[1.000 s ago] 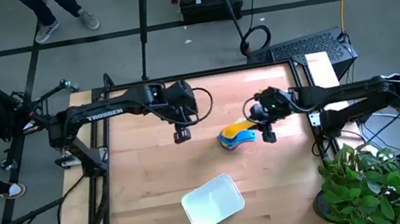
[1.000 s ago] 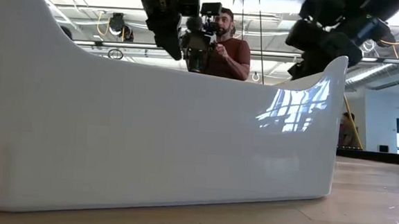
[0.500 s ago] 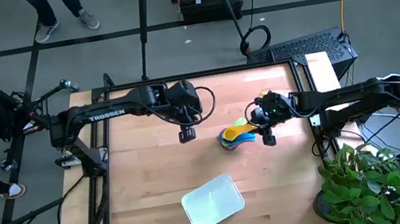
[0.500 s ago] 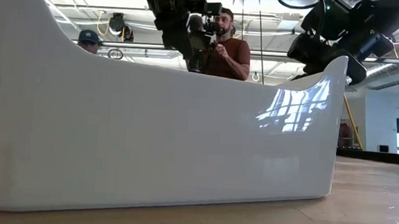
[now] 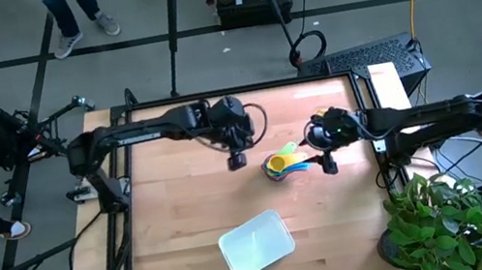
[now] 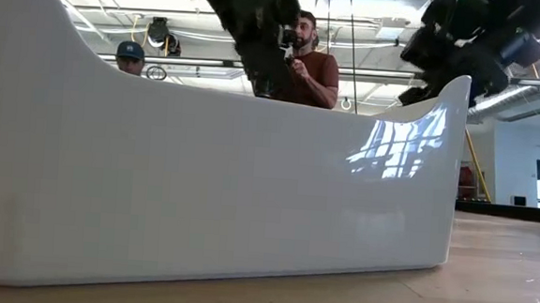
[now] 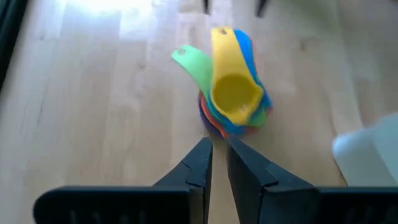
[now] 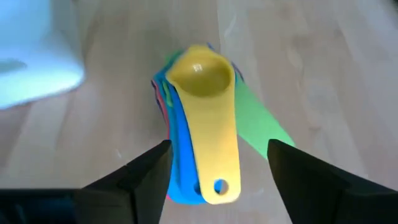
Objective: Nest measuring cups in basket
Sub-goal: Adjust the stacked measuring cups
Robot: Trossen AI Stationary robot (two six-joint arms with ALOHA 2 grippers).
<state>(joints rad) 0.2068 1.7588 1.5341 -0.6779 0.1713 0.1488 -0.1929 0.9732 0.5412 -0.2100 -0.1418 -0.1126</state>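
Note:
The measuring cups [image 5: 283, 163] sit nested in one stack on the table, yellow cup [image 8: 200, 73] on top, blue, red and orange below. A green handle [image 7: 194, 63] sticks out sideways. My left gripper [image 5: 239, 161] hovers just left of the stack, fingers shut [image 7: 219, 155], touching nothing. My right gripper [image 5: 325, 160] is open on the stack's right side; its fingers stand on either side of the yellow and blue handles [image 8: 217, 155] without touching them. The basket [image 5: 256, 244] rests near the table's near edge and fills the low view [image 6: 212, 186].
Bare wood lies between the stack and the basket, whose corner shows in both wrist views [image 7: 367, 149] [image 8: 31, 56]. A potted plant [image 5: 442, 219] stands off the table's right near corner. People [image 6: 304, 60] stand beyond the far edge.
My left gripper has moved toward the table's right, closing on the stack of cups. The right gripper has stayed about where it was beside the handles.

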